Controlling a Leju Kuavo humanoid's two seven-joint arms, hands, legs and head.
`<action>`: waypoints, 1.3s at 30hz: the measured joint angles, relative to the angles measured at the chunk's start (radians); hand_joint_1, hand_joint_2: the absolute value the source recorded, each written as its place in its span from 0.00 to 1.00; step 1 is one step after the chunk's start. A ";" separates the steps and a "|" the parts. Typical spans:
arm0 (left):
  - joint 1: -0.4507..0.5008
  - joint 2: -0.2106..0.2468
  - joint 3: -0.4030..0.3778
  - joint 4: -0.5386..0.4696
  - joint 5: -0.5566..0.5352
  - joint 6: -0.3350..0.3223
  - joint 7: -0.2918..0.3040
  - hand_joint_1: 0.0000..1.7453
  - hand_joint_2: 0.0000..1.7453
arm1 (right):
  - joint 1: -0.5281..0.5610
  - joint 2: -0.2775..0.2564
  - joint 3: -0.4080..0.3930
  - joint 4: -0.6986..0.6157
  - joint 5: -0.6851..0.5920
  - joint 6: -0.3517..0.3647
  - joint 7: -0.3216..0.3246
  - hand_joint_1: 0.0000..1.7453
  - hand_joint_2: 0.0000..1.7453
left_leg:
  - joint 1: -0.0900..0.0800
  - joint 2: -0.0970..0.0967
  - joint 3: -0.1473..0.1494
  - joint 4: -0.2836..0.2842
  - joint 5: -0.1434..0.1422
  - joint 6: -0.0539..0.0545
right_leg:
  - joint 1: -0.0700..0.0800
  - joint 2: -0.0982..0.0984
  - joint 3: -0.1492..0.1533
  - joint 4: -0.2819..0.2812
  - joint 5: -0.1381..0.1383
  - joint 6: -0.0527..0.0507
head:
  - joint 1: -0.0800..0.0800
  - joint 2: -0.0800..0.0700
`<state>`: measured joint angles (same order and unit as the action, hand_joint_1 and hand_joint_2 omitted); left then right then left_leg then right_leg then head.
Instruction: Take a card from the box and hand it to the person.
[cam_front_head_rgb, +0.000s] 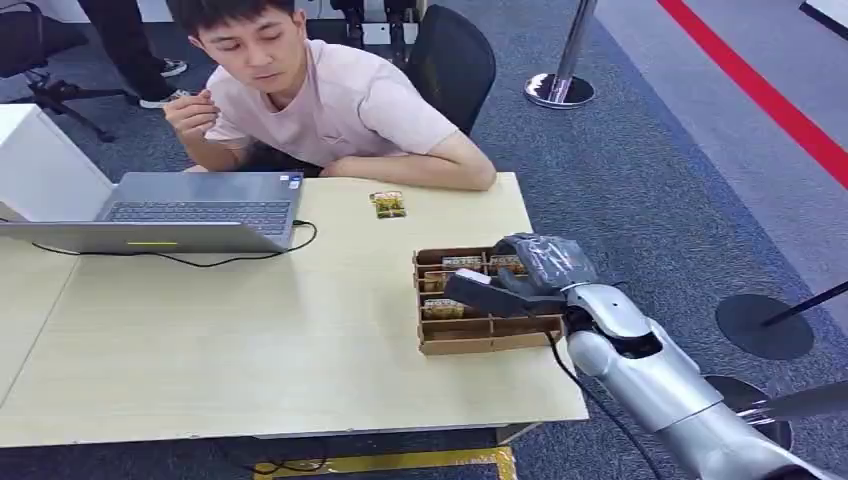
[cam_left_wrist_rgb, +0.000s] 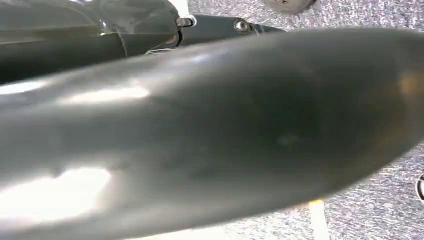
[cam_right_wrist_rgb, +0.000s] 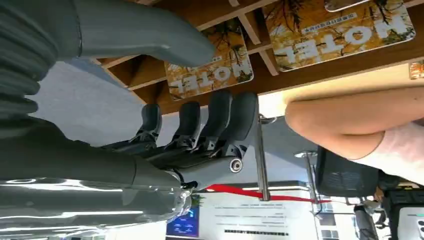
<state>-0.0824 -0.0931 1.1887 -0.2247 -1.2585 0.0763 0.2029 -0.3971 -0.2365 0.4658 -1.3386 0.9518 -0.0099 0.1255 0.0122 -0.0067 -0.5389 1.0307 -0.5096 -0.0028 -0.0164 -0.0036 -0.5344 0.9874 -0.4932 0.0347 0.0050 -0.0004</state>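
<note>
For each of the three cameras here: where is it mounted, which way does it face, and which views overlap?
Head view: high on the body, looking forward and down at the table, box, laptop and person; right hand over the box.
Left wrist view: blurred dark robot parts, carpet behind.
Right wrist view: behind the right hand, turned, facing cards in the box.
Head and right wrist views share box, hand, person.

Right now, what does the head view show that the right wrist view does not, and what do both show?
Head view alone: the laptop, the whole table, and one card lying apart from the box.

Right wrist view alone: the fingers apart, holding nothing.

Both: the right hand over the box and the person's forearm.
</note>
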 joint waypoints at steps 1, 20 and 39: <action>0.000 0.000 0.000 0.000 0.000 0.000 0.000 0.00 0.00 | 0.000 0.000 0.000 0.002 0.000 0.000 0.000 0.49 1.00 | 0.000 0.000 0.000 0.000 0.000 0.000 | 0.000 0.000 0.000 0.000 0.000 0.000 | 0.000 0.000; 0.000 0.000 0.000 0.000 -0.002 0.000 0.000 0.00 0.00 | 0.000 -0.011 0.011 0.010 -0.009 0.000 0.006 0.57 1.00 | 0.000 0.000 0.000 0.000 0.000 0.000 | 0.000 0.000 0.000 0.000 0.000 0.000 | 0.000 0.000; 0.000 0.000 0.000 0.000 -0.002 -0.002 0.000 0.00 0.00 | 0.000 -0.014 0.015 0.013 -0.006 0.006 0.012 0.60 1.00 | 0.000 0.000 0.000 0.000 0.000 0.000 | 0.000 0.000 0.000 0.000 0.000 0.000 | 0.000 0.000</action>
<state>-0.0825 -0.0931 1.1887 -0.2247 -1.2608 0.0748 0.2026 -0.3973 -0.2502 0.4810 -1.3252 0.9457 -0.0038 0.1377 0.0122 -0.0067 -0.5389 1.0307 -0.5096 -0.0028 -0.0164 -0.0036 -0.5345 0.9874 -0.4932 0.0347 0.0050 -0.0004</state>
